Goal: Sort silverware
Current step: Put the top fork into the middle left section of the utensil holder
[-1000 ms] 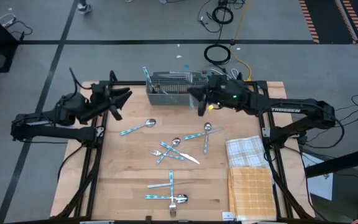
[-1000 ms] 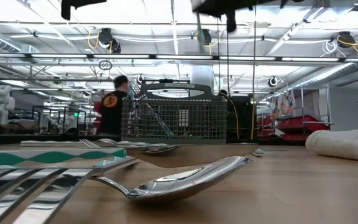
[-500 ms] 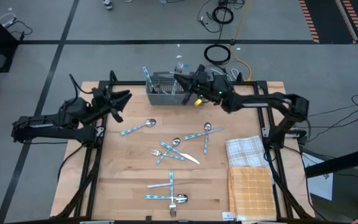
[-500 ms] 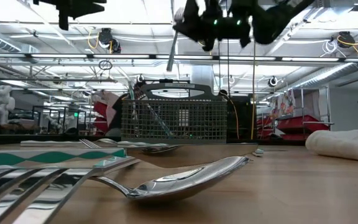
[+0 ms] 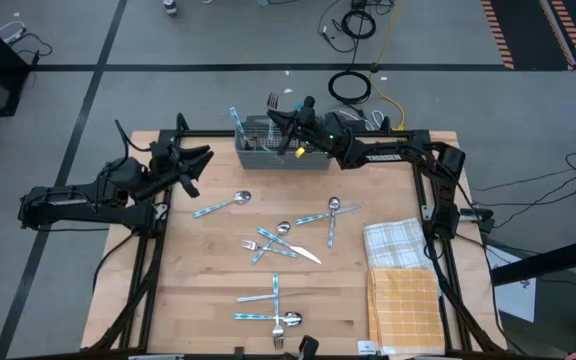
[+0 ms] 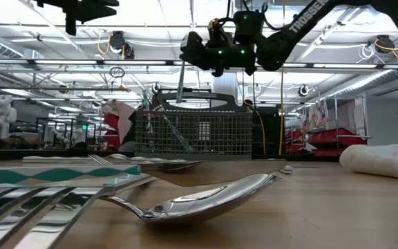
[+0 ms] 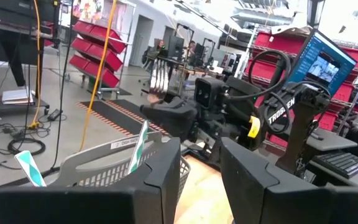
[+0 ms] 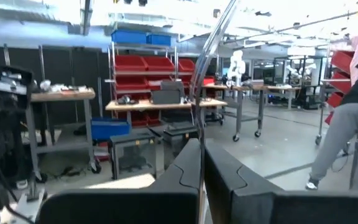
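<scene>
**Now dropping a fork into the basket**

Clearly the step in hand is a drop-off. The right gripper [image 5: 286,122] hangs over the grey mesh basket [image 5: 308,162] at the table's far edge, fingers clamped on a fork [image 6: 180,83], tines up and handle pointing down toward the compartments. The next move probably calls for lowering the handle into the right compartment and letting go, without knocking the pieces already standing there. The left gripper [image 5: 190,160] waits above the table's left edge, fingers apart and empty.

Counted: one fork in the grip. At least two blue-handled pieces [image 5: 235,122] stand in the basket. Roughly ten pieces lie loose on the wood: one spoon [image 5: 224,205] alone at left, a spoon and a knife at right, about four tangled in the centre [image 5: 278,241], and about four near the front edge [image 5: 276,305]. Two checked dish towels [image 5: 400,270] lie at right.
</scene>
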Robot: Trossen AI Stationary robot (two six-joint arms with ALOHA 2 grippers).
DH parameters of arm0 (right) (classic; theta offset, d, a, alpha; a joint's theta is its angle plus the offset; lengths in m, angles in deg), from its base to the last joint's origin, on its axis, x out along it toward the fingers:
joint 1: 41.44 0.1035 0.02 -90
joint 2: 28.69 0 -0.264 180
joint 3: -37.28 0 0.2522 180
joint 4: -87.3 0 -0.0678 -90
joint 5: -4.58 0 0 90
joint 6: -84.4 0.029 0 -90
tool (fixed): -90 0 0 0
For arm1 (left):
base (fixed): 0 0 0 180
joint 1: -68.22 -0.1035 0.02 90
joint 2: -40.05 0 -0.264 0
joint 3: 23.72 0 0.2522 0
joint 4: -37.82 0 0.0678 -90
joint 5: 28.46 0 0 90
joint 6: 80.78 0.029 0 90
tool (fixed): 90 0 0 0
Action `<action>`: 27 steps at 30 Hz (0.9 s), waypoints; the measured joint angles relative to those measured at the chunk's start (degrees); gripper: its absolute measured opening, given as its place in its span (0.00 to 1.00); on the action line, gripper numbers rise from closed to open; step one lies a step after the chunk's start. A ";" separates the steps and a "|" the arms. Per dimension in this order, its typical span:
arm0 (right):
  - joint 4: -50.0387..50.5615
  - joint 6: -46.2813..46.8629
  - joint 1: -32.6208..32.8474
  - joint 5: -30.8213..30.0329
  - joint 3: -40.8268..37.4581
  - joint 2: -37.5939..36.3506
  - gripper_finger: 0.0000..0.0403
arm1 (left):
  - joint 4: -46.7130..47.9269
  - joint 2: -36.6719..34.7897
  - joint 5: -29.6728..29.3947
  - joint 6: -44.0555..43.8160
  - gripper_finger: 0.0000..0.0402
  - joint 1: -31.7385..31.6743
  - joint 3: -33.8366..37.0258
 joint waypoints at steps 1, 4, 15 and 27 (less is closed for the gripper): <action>1.24 0.01 0.00 0.01 0.00 0.00 0.00 | 0.00 0.00 0.01 0.00 0.29 -0.01 0.00; 5.60 -0.11 0.07 -0.01 0.00 0.00 0.00 | 0.03 -0.07 0.02 0.12 0.29 -0.01 0.00; 8.78 -0.64 0.20 -0.33 0.00 0.00 0.00 | 0.04 -0.17 0.00 0.16 0.29 -0.01 -0.01; 11.94 -0.84 -1.18 -0.73 0.00 0.37 0.00 | 0.13 -0.17 0.00 0.14 0.29 -0.01 -0.02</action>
